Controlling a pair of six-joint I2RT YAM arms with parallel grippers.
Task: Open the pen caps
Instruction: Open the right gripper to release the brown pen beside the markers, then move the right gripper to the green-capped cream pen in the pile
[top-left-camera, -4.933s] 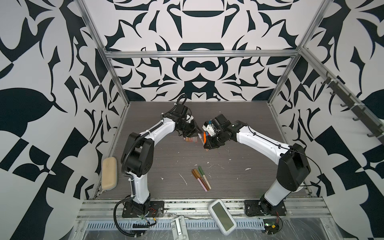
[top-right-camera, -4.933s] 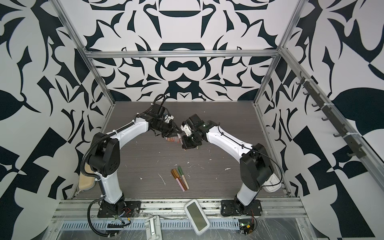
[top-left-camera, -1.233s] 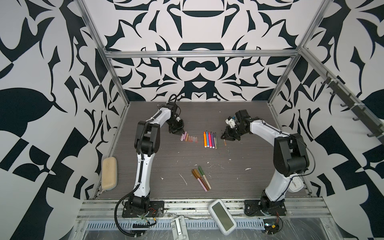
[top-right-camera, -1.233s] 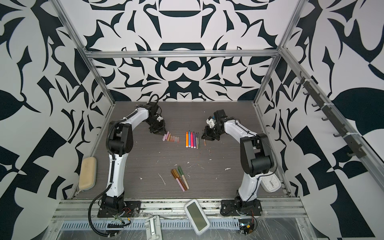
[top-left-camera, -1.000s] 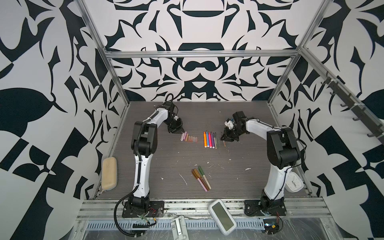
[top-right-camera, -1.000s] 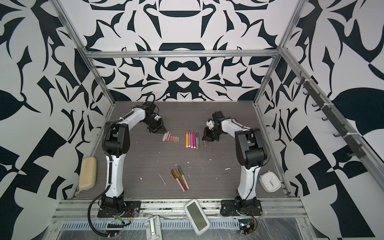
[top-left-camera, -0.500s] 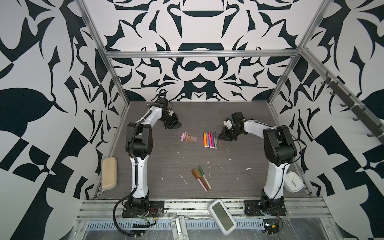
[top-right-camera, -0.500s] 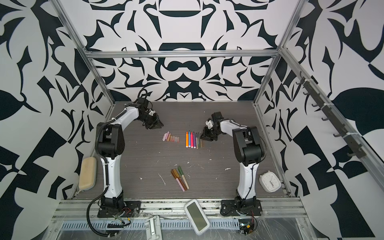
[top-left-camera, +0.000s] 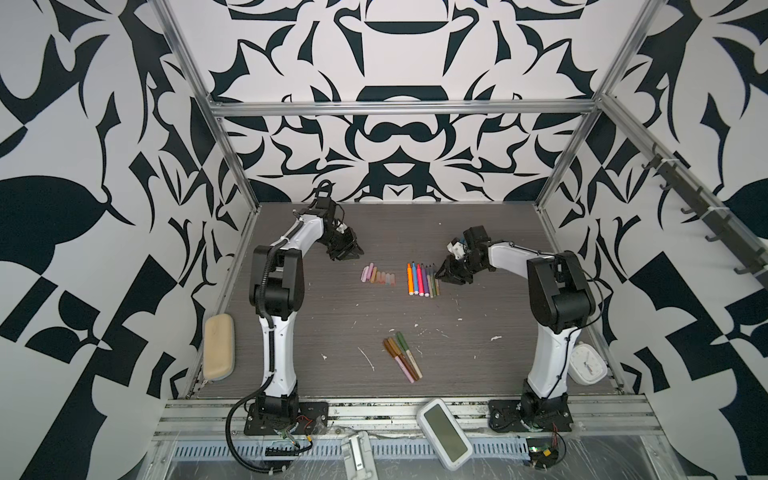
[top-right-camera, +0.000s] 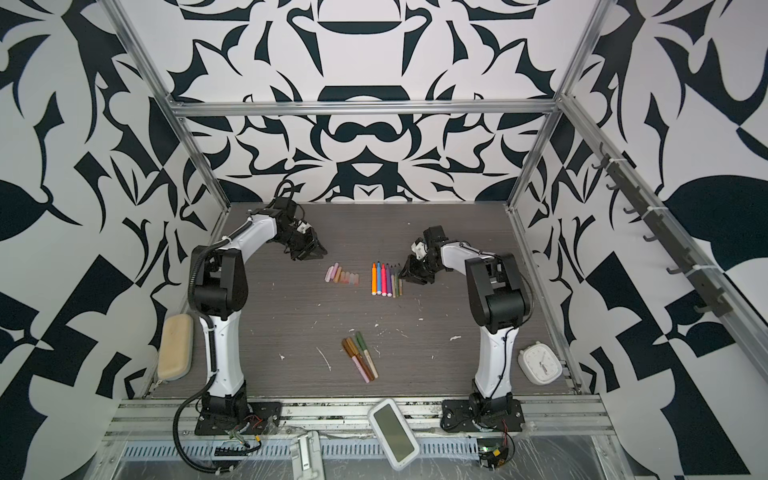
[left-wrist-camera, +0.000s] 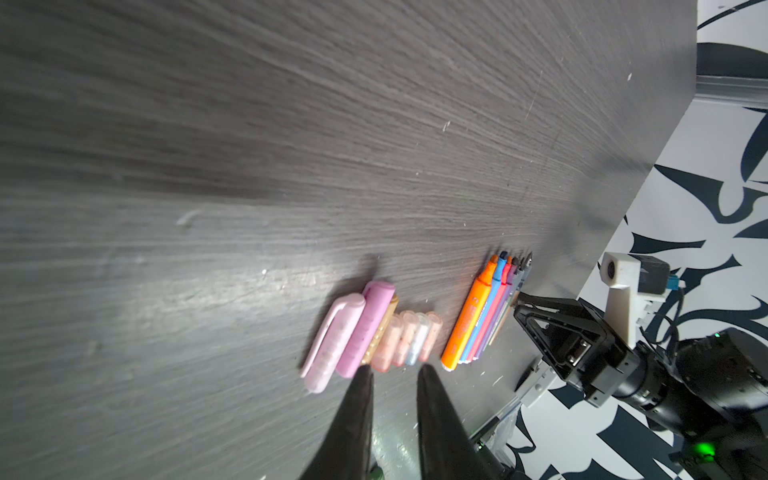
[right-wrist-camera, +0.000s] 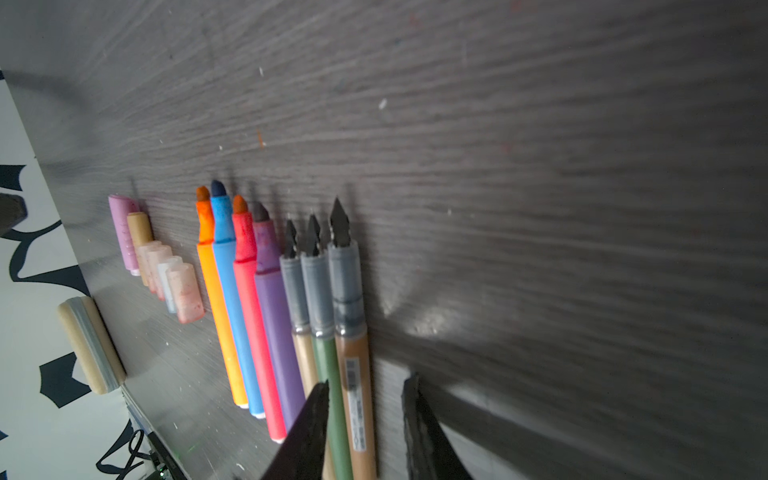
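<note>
- Right gripper (right-wrist-camera: 366, 381) has just released the brown pen (right-wrist-camera: 353, 340) into the uncapped row (top-left-camera: 422, 279).
- Left gripper (left-wrist-camera: 395, 370): empty, slightly open.
- Capped pens (top-left-camera: 402, 356) remain near the desk's (top-left-camera: 332, 316) front edge.

Grey table (top-left-camera: 332, 316): pen caps (top-left-camera: 378, 277), uncapped pens (top-left-camera: 419, 279), capped pens (top-left-camera: 402, 355).

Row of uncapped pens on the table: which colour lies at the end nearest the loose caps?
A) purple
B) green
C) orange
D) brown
C: in both top views the orange pen is the end pen of the row, on the side facing the pen caps.
</note>
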